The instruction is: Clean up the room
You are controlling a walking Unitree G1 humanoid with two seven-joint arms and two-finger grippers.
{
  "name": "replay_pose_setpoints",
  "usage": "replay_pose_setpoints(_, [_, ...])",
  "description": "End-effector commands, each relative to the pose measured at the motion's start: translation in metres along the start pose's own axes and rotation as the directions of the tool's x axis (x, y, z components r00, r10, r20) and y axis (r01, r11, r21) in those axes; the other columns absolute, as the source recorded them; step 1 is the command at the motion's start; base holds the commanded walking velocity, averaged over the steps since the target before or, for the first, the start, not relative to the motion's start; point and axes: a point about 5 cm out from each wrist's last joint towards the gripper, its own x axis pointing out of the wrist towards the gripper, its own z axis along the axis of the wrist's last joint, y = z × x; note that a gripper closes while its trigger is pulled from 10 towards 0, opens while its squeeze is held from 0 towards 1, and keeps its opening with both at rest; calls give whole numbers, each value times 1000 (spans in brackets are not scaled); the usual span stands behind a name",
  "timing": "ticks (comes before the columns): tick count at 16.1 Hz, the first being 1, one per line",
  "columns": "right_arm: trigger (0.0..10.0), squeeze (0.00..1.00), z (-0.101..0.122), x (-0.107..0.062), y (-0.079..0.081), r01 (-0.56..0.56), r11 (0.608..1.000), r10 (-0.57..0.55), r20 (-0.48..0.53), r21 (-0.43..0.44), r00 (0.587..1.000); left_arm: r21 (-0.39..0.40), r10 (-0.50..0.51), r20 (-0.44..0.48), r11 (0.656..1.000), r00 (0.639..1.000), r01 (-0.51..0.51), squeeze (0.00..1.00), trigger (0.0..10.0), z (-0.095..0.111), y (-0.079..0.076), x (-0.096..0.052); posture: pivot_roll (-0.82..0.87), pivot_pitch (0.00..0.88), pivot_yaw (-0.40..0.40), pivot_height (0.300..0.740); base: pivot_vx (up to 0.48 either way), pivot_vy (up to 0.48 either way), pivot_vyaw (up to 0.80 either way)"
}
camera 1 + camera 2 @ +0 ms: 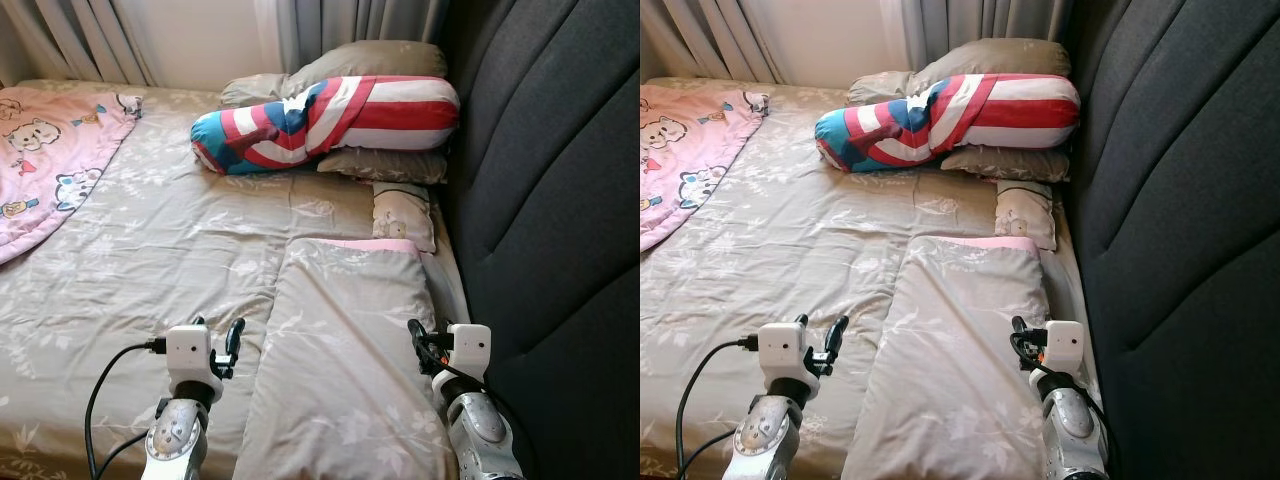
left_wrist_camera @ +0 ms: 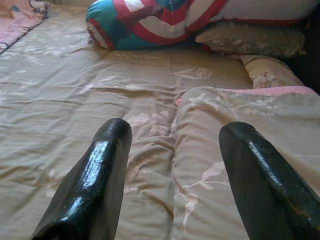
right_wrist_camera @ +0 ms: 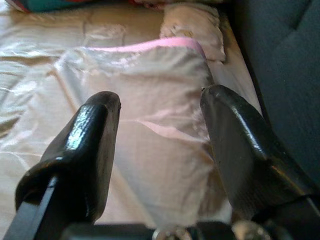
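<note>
Both grippers hover with fingers apart over a beige floral bed sheet [image 1: 150, 260]. The left gripper [image 2: 172, 165] straddles the edge of a folded beige quilt [image 1: 345, 340] with pink trim; the right gripper [image 3: 160, 125] hangs above that quilt. Ahead of the fingers lie a small pillow [image 1: 403, 213], a striped bolster [image 1: 330, 120] and a pink cartoon blanket [image 1: 45, 150]. A dark headboard [image 1: 550, 200] flanks the right fingers.
</note>
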Motion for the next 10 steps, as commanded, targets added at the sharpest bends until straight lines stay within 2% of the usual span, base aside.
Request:
replay_pose_setpoints(1, [10000,0,0,-1,-3,16,1000,-16,-11,-5,1000,-7,-7,-8,1000,1000,7,0,10000,1,-1,1,17,103,-62,730,0,0,0])
replay_pose_setpoints(4, [10000,0,1,-2,-3,17,1000,-17,4,-13,1000,-9,-7,-11,1000,1000,7,0,10000,1,-1,2,12,123,-62,706,0,0,0])
replay_pose_setpoints(10, [10000,0,3,-1,0,21,1000,-21,3,-10,1000,-14,-14,-16,1000,1000,14,0,10000,1,-3,2,11,126,-63,706,0,0,0])
